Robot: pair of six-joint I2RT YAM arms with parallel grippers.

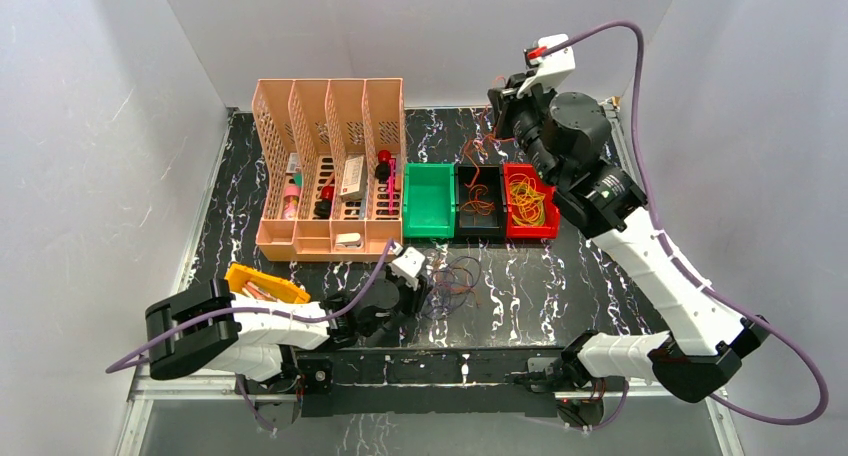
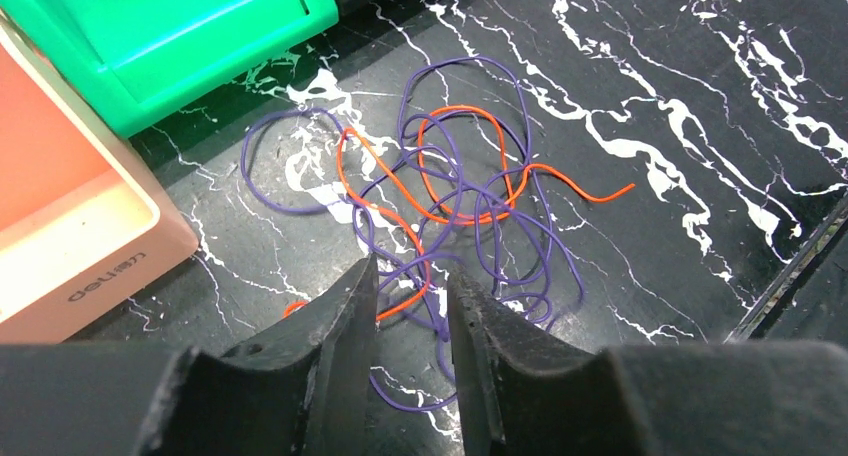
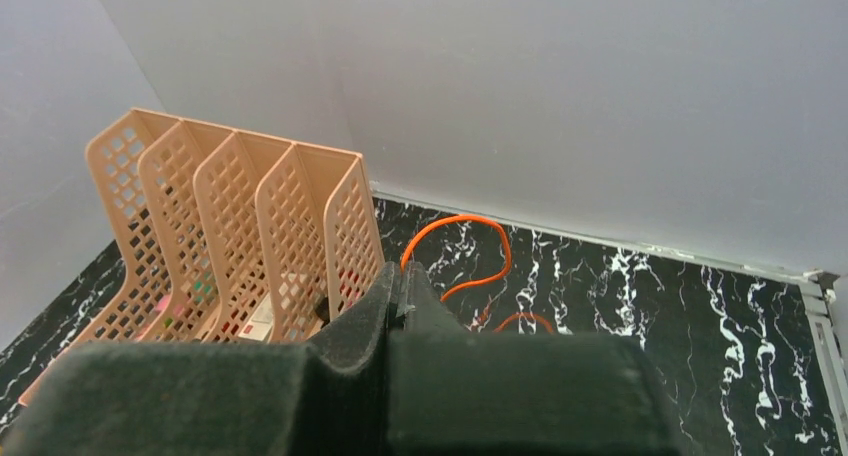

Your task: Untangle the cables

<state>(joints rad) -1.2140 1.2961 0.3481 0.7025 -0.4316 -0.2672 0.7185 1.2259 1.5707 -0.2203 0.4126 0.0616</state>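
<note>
A tangle of thin purple cables [image 2: 480, 86] and an orange cable [image 2: 470, 111] lies on the black marble table [image 1: 560, 276], in front of the bins [image 1: 455, 276]. My left gripper [image 2: 412, 281] sits low at the tangle's near edge, open by a narrow gap, with purple and orange strands lying below its fingers [image 2: 340, 316]. My right gripper [image 1: 497, 96] is raised at the back of the table, above the black bin [image 1: 480, 233]. It is shut on another orange cable [image 3: 490, 226], which loops out from the fingertips and hangs down toward that bin [image 1: 470, 151].
A green bin [image 1: 430, 201], the black bin and a red bin [image 1: 530, 233] holding yellow and orange wire loops stand in a row. A peach file organizer [image 1: 330, 166] with small items is left of them. A yellow object [image 1: 265, 284] lies by the left arm.
</note>
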